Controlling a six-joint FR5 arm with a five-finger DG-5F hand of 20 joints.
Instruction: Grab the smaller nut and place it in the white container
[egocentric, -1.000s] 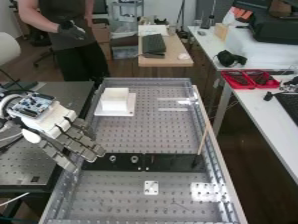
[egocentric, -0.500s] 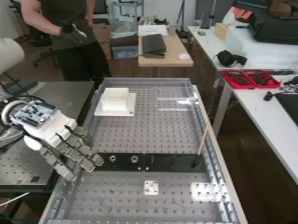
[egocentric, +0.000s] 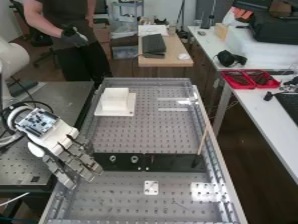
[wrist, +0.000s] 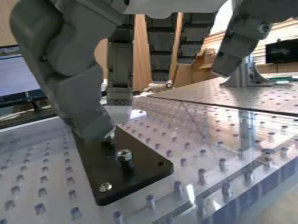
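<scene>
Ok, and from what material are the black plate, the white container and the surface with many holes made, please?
The black plate looks like metal, satin black: it catches soft light, though hard plastic is possible. The white container seems matt plastic, evenly white without glare. The perforated surface is probably clear plastic, grey with bright reflections.

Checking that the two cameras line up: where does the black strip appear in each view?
High view: the black strip lies crosswise, below the picture's middle, its left end by the hand.
Wrist view: its rounded corner shows beside a small metal fastener, the strip partly hidden by the hand.
Shared landmark: the perforated clear plastic surface beneath.
</scene>
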